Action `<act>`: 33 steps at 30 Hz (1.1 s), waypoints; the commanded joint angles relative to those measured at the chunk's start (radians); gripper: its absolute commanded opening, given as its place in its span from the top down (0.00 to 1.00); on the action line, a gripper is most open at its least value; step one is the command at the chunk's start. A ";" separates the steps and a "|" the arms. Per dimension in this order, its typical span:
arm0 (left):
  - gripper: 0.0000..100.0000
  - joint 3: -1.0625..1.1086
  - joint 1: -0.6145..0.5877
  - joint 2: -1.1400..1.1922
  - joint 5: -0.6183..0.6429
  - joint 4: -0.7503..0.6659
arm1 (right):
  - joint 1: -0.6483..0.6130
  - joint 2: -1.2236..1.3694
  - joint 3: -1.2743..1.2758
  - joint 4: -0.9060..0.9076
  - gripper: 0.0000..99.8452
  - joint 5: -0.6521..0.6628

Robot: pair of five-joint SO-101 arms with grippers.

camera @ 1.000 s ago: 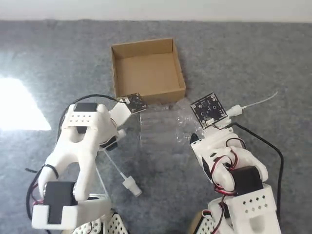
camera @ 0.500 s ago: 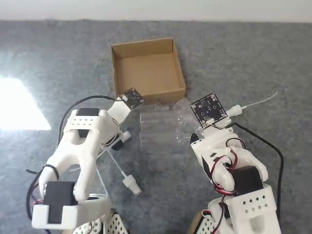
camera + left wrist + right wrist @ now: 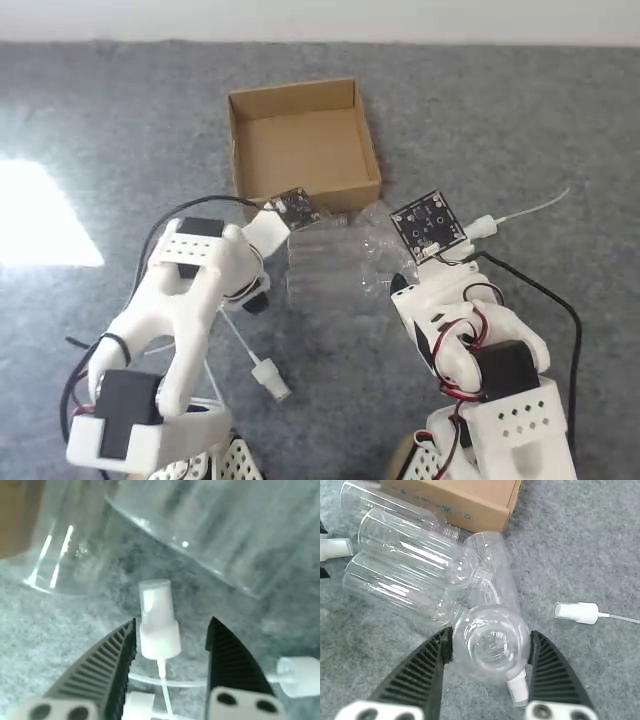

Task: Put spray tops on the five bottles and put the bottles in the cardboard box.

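With the left gripper [image 3: 172, 622] fingers wide astride the white plastic spray top [image 3: 159, 630] lying on the grey tabletop [image 3: 60, 625], close squarely on its collar; the right gripper [image 3: 491, 634] fingers hold a clear plastic bottle [image 3: 490, 647].

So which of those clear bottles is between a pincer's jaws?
The bottle seen mouth-on between the jaws of the right pincer; the other bottles lie on their sides beside the cardboard box.
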 commanded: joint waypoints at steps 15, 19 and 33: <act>0.79 -0.257 0.012 0.112 0.020 0.241 | 0.012 -0.028 -0.012 -0.019 0.88 0.003; 0.81 -0.400 -0.009 0.290 0.021 0.315 | 0.012 -0.028 -0.012 -0.018 0.88 0.003; 0.85 -0.496 -0.017 0.419 0.015 0.387 | 0.012 -0.028 -0.012 -0.018 0.88 0.003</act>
